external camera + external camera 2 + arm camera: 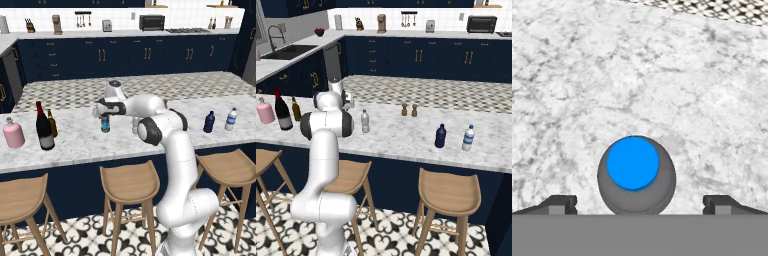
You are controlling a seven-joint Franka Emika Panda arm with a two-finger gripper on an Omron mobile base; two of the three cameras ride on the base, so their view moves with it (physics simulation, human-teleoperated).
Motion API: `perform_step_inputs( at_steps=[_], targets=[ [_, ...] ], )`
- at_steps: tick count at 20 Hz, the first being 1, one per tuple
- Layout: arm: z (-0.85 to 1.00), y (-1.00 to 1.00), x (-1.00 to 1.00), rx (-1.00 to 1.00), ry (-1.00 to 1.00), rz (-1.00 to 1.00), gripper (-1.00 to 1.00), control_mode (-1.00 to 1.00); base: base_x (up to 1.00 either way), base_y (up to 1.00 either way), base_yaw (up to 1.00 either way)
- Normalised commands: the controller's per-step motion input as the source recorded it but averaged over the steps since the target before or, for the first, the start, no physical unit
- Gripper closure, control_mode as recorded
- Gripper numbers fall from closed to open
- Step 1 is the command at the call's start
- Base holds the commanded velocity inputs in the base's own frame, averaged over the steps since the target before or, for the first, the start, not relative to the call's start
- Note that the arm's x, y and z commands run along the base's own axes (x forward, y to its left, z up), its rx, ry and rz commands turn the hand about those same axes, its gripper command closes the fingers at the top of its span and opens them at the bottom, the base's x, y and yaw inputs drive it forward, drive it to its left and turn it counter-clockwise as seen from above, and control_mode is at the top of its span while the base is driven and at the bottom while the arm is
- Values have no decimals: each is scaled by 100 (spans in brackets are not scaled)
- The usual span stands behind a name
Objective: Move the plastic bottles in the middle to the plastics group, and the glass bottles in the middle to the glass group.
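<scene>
While the fingers (635, 205) stand spread as wide as they go and grasp nothing, they hang directly over the small dark plastic bottle with the blue cap (636, 172), one tip to each side, seemingly lined up for a grasp from above. That bottle stands upright mid-way along the white marble table (75, 142). Leftward, the tall dark wine bottle with the red neck (44, 127) stands beside the slim brown beer bottle (52, 124) and squat pink bottle (13, 133); the small navy bottle (209, 122) and clear blue-labelled water bottle (230, 119) wait well apart on the right.

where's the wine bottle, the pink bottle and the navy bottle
wine bottle (44, 131), left base view, on its dark body
pink bottle (13, 135), left base view, on its round body
navy bottle (440, 137), right base view, on its body
</scene>
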Motion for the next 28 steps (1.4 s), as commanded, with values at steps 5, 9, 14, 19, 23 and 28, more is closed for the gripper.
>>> perform_step_inputs(
  at_steps=[5, 9, 14, 19, 23, 28],
  targets=[
    [-24, 8, 5, 0, 0, 0, -100, -100, 0, 0, 0],
    [-8, 1, 7, 0, 0, 0, -100, -100, 0, 0, 0],
    [0, 0, 7, 0, 0, 0, -100, -100, 0, 0, 0],
    [0, 0, 0, 0, 0, 0, 100, -100, 0, 0, 0],
    [0, 0, -26, 0, 0, 0, 100, -100, 0, 0, 0],
    [13, 0, -70, 0, -1, 0, 100, -100, 0, 0, 0]
  ],
)
